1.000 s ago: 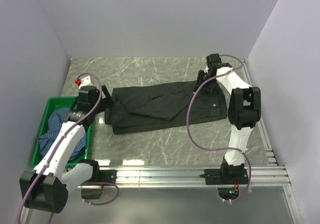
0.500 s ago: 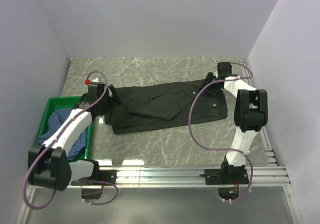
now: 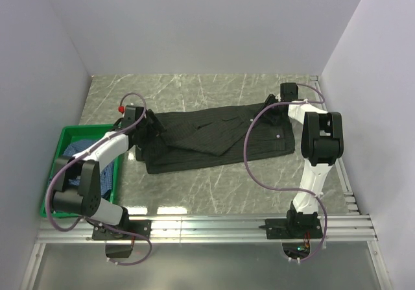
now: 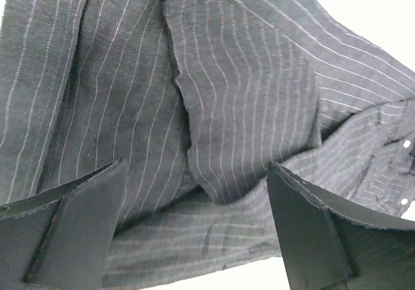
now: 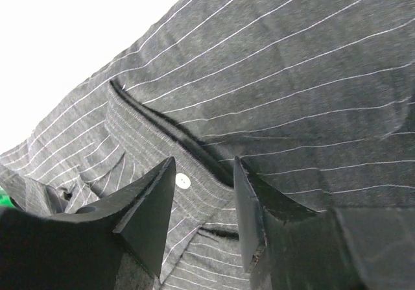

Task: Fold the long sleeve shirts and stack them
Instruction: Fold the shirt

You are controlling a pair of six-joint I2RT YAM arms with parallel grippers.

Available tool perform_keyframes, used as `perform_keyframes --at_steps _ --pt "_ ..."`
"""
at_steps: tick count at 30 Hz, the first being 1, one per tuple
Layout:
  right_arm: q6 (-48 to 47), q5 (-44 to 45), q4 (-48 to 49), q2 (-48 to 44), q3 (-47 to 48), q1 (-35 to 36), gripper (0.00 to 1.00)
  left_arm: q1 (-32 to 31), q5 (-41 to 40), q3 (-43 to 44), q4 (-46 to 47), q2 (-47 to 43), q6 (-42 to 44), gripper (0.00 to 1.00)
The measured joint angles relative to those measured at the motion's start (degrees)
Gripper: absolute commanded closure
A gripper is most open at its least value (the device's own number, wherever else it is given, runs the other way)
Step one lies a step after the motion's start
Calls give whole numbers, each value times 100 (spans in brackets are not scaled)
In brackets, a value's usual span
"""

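Presently my left gripper [image 3: 150, 129] stands wide open at the left end of the black pinstriped shirt [image 3: 214, 137], its two fingers [image 4: 78, 218] spread far apart just above the cloth and closed on nothing; from my left wrist I see folds of striped cloth filling the space between them; the black shirt lies spread lengthwise across the middle of the marble table [image 3: 214, 89], with one layer folded over at a slant; my right gripper [image 3: 271, 102] is at the shirt's far right corner, jaws only narrowly apart; from my right wrist a dark placket edge and a white button [image 5: 182, 181] sit right beneath the fingertips [image 5: 152, 205], though I cannot tell whether they touch the cloth; the blue checked shirt [image 3: 68, 152] lies crumpled in the green crate [image 3: 65, 131] at the table's left edge, well apart from the black one.
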Motion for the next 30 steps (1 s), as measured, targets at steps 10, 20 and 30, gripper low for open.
perform_keyframes --at_steps 10,20,30 --pt "-50 -125 -103 42 0 -22 57 0 98 -415 387 404 -295 6" --pt "-188 -367 -166 46 0 -4 62 0 98 -476 507 420 -367 6" --pt "-492 -476 -402 131 164 155 59 0 96 -490 540 422 -372 6"
